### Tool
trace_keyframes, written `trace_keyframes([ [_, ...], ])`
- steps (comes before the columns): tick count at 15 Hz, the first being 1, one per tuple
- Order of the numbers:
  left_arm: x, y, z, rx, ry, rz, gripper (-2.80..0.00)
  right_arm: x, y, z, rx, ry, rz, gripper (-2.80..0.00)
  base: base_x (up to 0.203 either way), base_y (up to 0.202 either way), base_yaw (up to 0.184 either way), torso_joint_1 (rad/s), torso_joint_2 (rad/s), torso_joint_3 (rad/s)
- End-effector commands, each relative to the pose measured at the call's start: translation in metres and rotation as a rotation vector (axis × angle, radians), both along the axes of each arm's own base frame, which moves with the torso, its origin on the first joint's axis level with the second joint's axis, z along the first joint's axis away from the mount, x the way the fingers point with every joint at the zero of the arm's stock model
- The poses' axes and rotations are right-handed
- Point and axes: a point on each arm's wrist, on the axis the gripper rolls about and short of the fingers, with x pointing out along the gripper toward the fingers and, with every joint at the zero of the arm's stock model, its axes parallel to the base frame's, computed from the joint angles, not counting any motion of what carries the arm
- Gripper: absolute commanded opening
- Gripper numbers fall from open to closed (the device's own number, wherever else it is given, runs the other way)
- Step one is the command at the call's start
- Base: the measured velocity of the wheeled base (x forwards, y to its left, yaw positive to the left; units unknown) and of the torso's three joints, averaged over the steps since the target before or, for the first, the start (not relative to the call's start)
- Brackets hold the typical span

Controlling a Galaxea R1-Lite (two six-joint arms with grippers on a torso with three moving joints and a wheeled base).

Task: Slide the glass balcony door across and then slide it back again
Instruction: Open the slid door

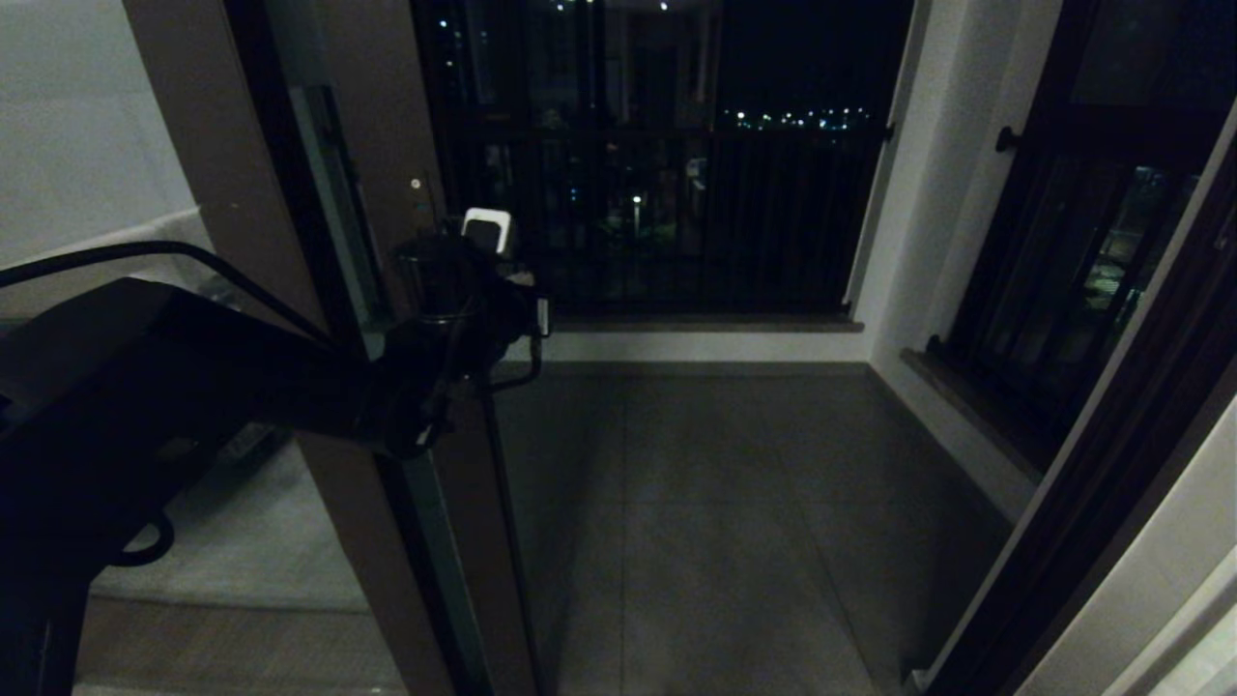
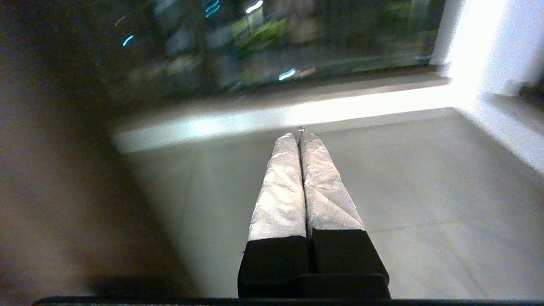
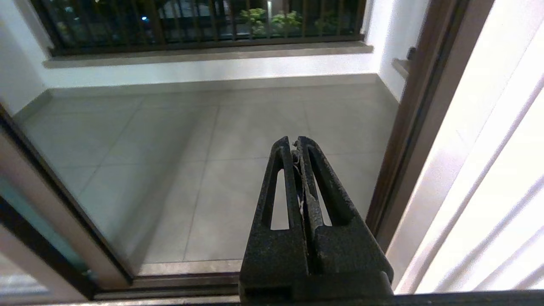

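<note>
Left gripper (image 2: pixel 297 138) clenched, foil-wrapped fingers (image 2: pixel 280 191) pressed together on nothing, raised at the edge of the door (image 1: pixel 387 193); contact with that stile impossible to tell. Door pulled over to the left of the head view, brown stile upright beside the arm, doorway beyond it open onto the balcony floor (image 1: pixel 734 503), barred window (image 1: pixel 676 164) at the far end. Right gripper (image 3: pixel 296 142) parked low near the door track (image 3: pixel 182 282), likewise pinched together on nothing.
</note>
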Motion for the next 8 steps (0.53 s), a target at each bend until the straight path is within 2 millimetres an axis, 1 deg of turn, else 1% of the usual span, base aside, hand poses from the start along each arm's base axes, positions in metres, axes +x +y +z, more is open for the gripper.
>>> trace_keyframes([
  [1,-0.01,-0.012,0.0,0.013,-0.032,-0.029,-2.8,0.0,0.0,0.0,0.0,0.002,0.001,-2.8,0.0,0.0,0.0,0.0,0.0,0.0],
  [3,-0.026,-0.025,0.002,0.026,-0.055,-0.051,-2.8,0.0,0.0,0.0,0.0,0.002,0.001,-2.8,0.0,0.0,0.0,0.0,0.0,0.0],
  [4,-0.032,-0.029,0.003,0.025,-0.074,-0.058,-2.8,0.0,0.0,0.0,0.0,0.002,0.001,-2.8,0.0,0.0,0.0,0.0,0.0,0.0],
  [6,-0.034,-0.028,0.001,0.056,-0.08,-0.052,-2.8,0.0,0.0,0.0,0.0,0.002,0.001,-2.8,0.0,0.0,0.0,0.0,0.0,0.0],
  [8,-0.033,-0.022,0.007,0.046,-0.092,-0.014,-2.8,0.0,0.0,0.0,0.0,0.002,0.001,-2.8,0.0,0.0,0.0,0.0,0.0,0.0],
])
